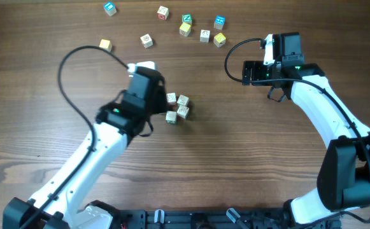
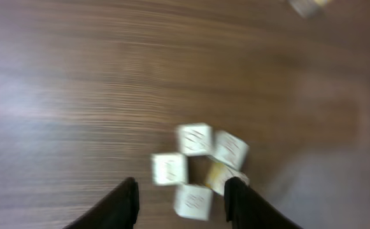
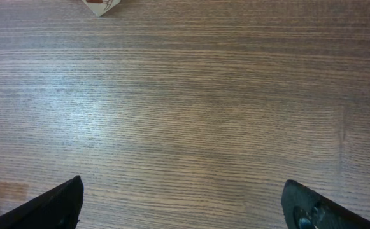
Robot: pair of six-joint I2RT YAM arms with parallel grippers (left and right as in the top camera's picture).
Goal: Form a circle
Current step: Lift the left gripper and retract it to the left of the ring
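Note:
The circle [image 1: 177, 107] is a tight cluster of small pale wooden cubes at mid-table, just right of my left wrist. In the blurred left wrist view the circle [image 2: 200, 166] shows as several cubes around a small gap. My left gripper [image 2: 181, 198] hangs over its near side, jaws apart, and the nearest cube [image 2: 194, 201] lies between them with a gap on each side. One dark finger [image 2: 126, 202] is well left of that cube. My right gripper [image 3: 183, 198] is wide open over bare wood, and in the overhead view the right gripper [image 1: 253, 72] is at the right rear.
Loose cubes lie scattered along the far edge: a blue-faced one [image 1: 110, 8], a yellow one [image 1: 105, 44], a pale one [image 1: 146, 41], a green-faced one [image 1: 186, 19] and a yellow one [image 1: 219, 40]. A black cable [image 1: 76, 70] loops left of the left arm.

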